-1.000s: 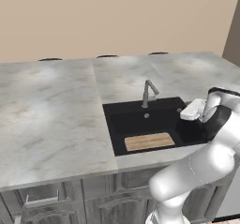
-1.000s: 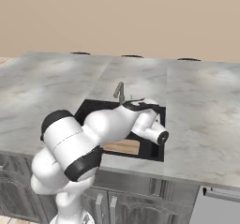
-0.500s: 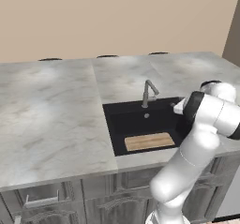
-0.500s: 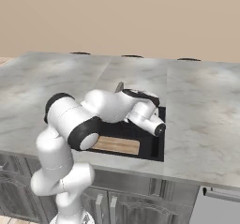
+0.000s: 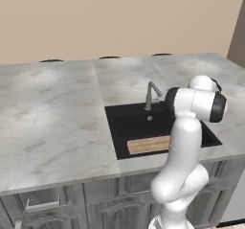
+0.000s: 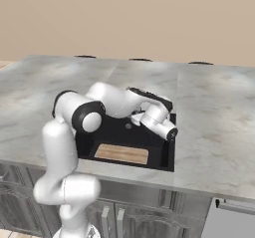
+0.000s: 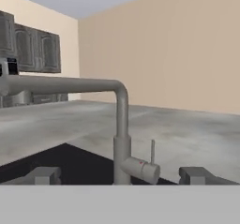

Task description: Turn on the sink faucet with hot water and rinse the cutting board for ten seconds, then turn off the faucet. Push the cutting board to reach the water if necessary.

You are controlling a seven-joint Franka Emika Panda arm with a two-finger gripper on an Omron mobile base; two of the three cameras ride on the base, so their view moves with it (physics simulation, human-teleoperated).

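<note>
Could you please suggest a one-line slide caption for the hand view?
Open pincer faces the slim grey metal faucet with its bent spout, behind the matte black sink; no water runs.

Count: one sink (image 5: 125,127), black basin sunk in the one grey marble countertop (image 5: 52,113). One faucet (image 7: 121,124) at the basin's 12 o'clock rim. One cutting board (image 6: 122,154) inside, toward 6 o'clock. One robot arm (image 5: 184,151).

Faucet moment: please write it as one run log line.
phase: approaching faucet | gripper: open, holding nothing | water: none seen | cutting board: in sink, front part
</note>
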